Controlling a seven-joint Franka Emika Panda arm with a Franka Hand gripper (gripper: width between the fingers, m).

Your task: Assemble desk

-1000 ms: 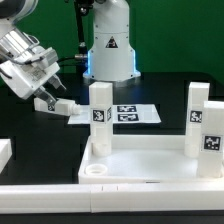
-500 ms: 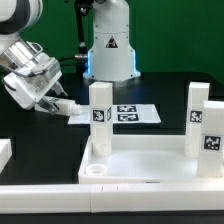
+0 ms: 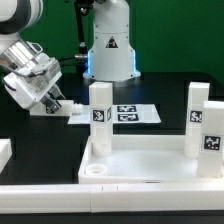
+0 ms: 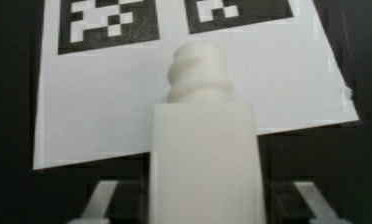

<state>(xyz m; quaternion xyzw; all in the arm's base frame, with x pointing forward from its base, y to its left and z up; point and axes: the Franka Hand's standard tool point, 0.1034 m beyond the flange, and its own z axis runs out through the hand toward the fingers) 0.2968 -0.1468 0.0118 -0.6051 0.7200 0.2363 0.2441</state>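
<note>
Black tabletop fills the scene, with a green backdrop and the arm's white base at the far side. We see the gripper low at the exterior view's left, its jaws closed on a white square-post leg; in the wrist view the same leg runs straight out between the fingers, its threaded peg end pointing away from the camera. Beyond it lies the marker board, flat on the table. The leg's long axis sits close to horizontal, angled toward the exterior view's right, whereas the tabletop lies near us, right of the jaws, with three legs already upright in it, one at its far left corner and two at the right. An empty round socket shows at the near left corner. We judge the coming move turns on swinging the held leg round while it stays lying on the table, before letting it go.
</note>
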